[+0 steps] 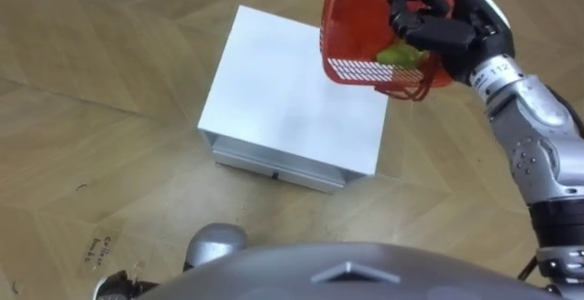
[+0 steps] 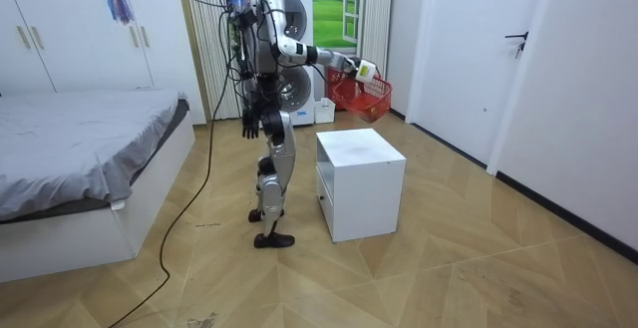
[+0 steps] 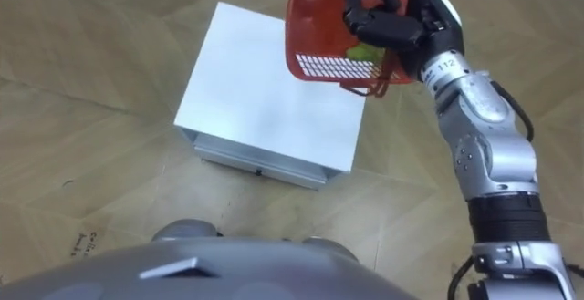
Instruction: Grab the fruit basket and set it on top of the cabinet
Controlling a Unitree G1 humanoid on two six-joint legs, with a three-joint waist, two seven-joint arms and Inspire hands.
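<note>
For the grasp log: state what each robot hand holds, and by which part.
The right robot hand holds the red fruit basket by its handle, at the rim. The left robot hand hangs open by the hip, holding nothing.

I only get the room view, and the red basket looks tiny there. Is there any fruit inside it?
Observer: Yes. From the head camera, one yellow-green fruit lies inside the red plastic mesh basket.
Operator: How is the robot holding it?
Observer: The right hand has its dark fingers curled round the top of the basket.
Operator: Is it right above the box?
Observer: Partly. Seen from above, the basket overlaps just the far right corner of the white square cabinet.
</note>
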